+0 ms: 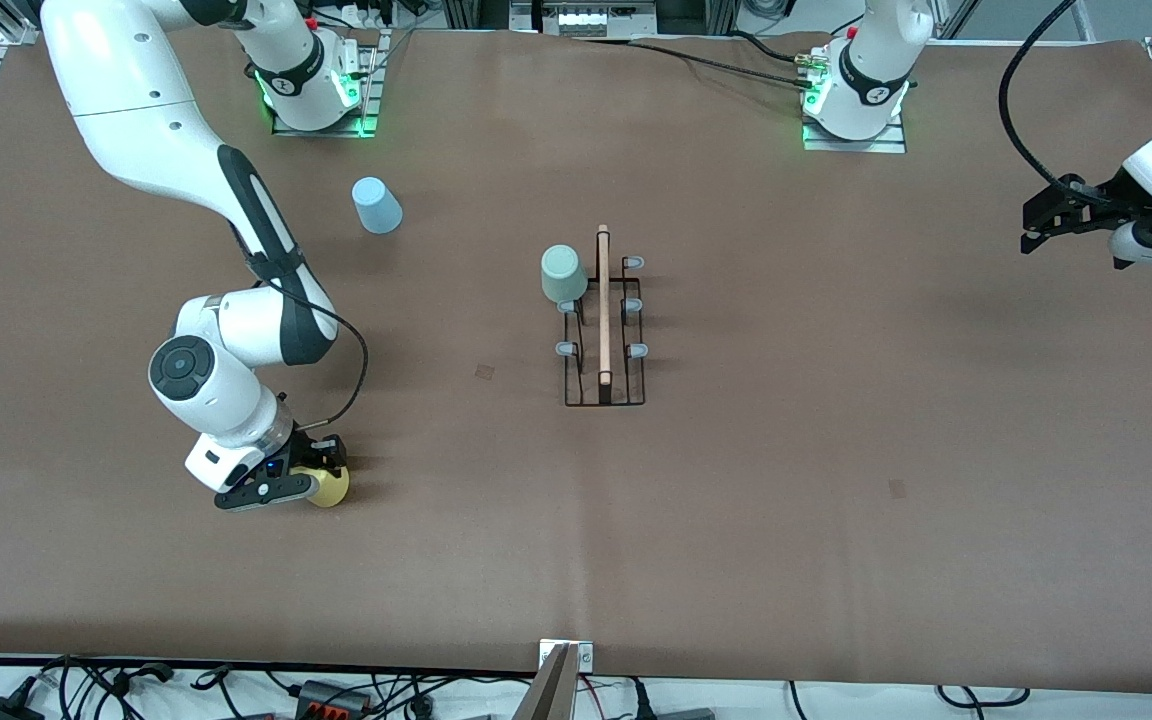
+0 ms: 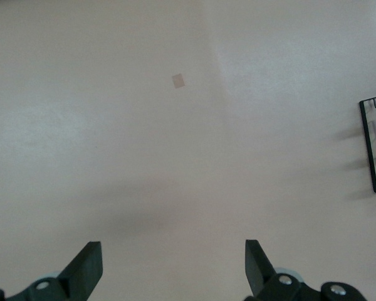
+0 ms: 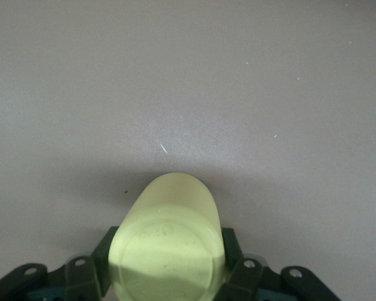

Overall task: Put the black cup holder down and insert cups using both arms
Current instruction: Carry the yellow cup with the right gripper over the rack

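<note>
The right end effector (image 1: 321,478) clamped the yellow cup (image 1: 332,487), half hiding it; the left end effector (image 2: 173,266) waited, fingers wide.

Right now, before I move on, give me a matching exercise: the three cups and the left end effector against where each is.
1 yellow cup
2 pale green cup
3 light blue cup
4 left end effector

A on the black cup holder
B upside down on the table, near the right arm's base
C in the shut right end effector
D open, waiting

1-C, 2-A, 3-B, 4-D
</note>
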`<state>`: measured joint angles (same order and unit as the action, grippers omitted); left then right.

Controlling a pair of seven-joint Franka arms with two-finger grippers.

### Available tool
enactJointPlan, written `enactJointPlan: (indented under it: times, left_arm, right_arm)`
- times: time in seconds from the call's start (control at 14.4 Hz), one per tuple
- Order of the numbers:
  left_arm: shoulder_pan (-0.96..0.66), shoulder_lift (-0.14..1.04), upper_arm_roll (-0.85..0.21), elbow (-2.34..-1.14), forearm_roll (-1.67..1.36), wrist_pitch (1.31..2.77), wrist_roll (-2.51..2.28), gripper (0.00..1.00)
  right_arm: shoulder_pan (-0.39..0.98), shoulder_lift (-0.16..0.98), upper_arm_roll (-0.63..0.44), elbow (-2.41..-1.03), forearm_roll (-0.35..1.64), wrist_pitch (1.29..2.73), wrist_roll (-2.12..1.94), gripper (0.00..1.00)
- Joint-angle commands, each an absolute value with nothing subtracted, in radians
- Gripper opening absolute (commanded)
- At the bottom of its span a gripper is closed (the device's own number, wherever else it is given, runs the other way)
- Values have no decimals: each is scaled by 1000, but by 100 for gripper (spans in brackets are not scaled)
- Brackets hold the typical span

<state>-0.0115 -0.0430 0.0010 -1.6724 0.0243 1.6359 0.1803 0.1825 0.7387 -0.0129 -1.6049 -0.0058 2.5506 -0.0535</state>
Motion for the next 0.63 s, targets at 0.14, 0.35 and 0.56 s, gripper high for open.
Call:
enactJointPlan:
  times: [0.14, 0.35, 0.56]
  left_arm:
    - [-14, -14, 2, -1626, 12, 1629, 193, 100]
    - [-14, -14, 2, -1624, 12, 1629, 193, 100]
    - [-14, -12, 2, -1624, 12, 1628, 193, 100]
  right_arm:
    - [225, 622, -9, -1609, -2, 2406, -46, 20]
    - [294, 487, -9, -1611, -2, 2209, 174, 20]
    - [412, 422, -3, -1609, -2, 2123, 435, 20]
